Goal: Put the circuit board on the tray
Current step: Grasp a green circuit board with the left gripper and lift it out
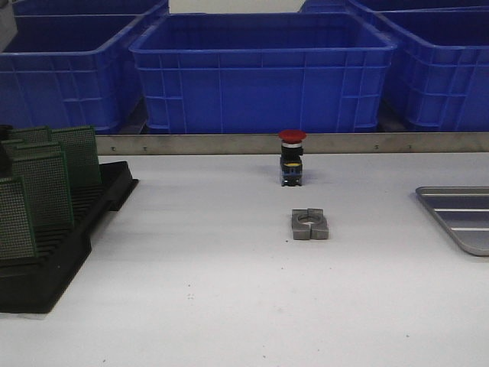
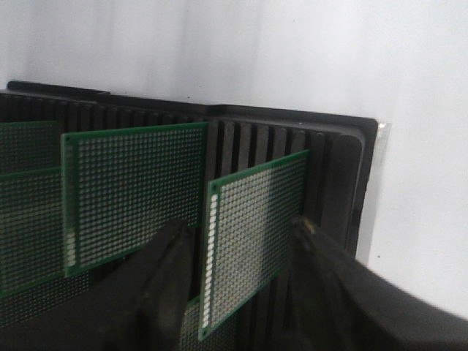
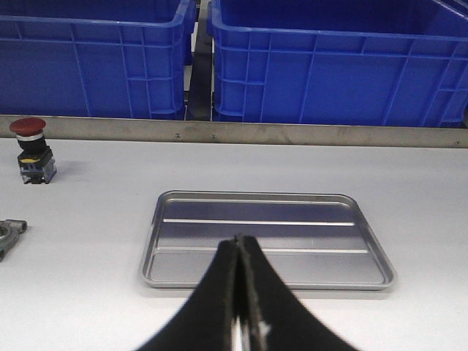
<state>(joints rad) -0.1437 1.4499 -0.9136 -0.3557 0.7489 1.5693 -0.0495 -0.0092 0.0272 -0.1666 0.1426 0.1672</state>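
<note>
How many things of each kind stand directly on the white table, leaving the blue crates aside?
Black slotted rack: 1
Silver tray: 1
Red push button: 1
Grey metal clamp block: 1
Total: 4

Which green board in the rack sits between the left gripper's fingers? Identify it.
The circuit board at the rack's end, tilted, flanked by the open left gripper. The other boards stand further along the slots, outside the fingers.

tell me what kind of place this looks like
Probably an electronics assembly or factory workbench: green circuit boards stand in a black slotted rack, big blue plastic crates line the back, and a red-capped push-button switch sits on the table.
</note>
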